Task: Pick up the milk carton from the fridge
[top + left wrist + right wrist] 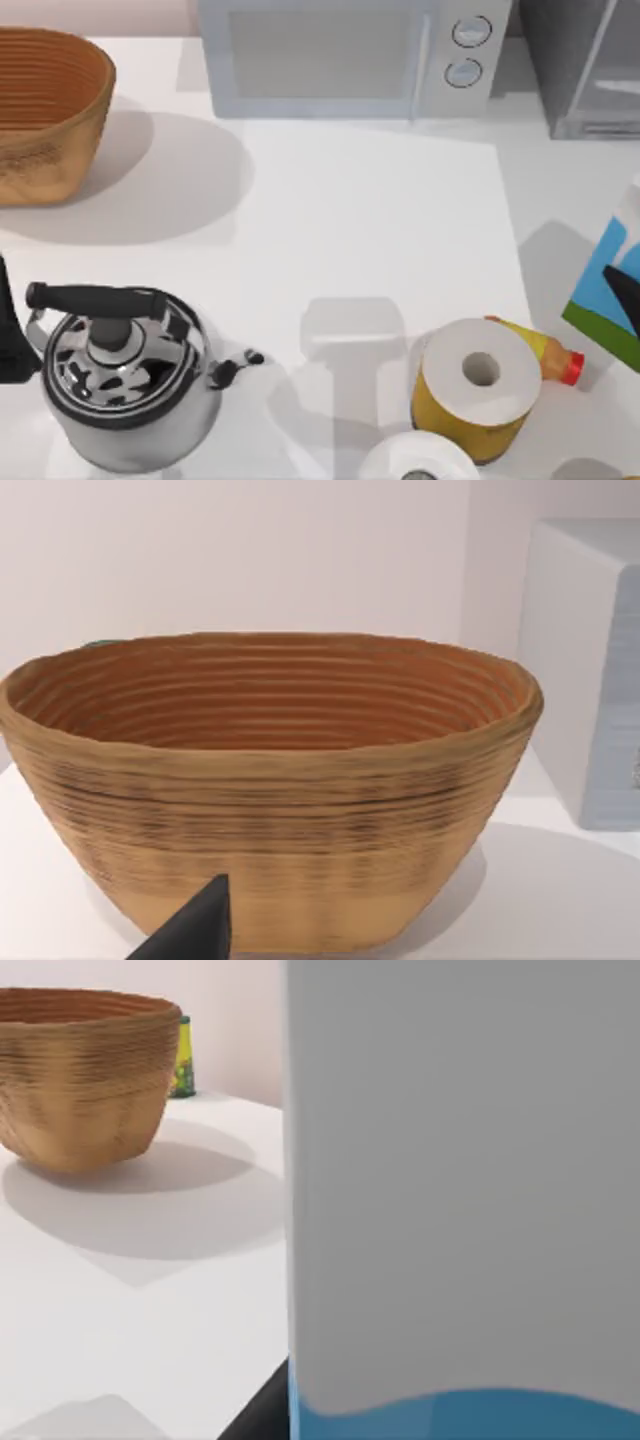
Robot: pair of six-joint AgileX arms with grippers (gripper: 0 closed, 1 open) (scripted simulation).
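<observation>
The milk carton [608, 285], white with sky-blue panels and a green band, hangs tilted at the table's right edge, in front of the fridge [585, 65] and outside it. My right gripper [627, 285] is shut on the carton, and one dark finger crosses its blue panel. In the right wrist view the carton [460, 1190] sits very close, with a dark finger [262, 1412] beside its lower edge. The fridge is a dark grey box at the back right with a pale door panel. My left gripper [8, 345] is parked at the left edge, facing the basket.
A woven basket [45, 110] stands at the back left and a light grey microwave [350, 55] at the back centre. A steel kettle [125, 375] sits front left. Two paper rolls [478, 385] and a yellow red-capped bottle [545, 358] lie below the carton.
</observation>
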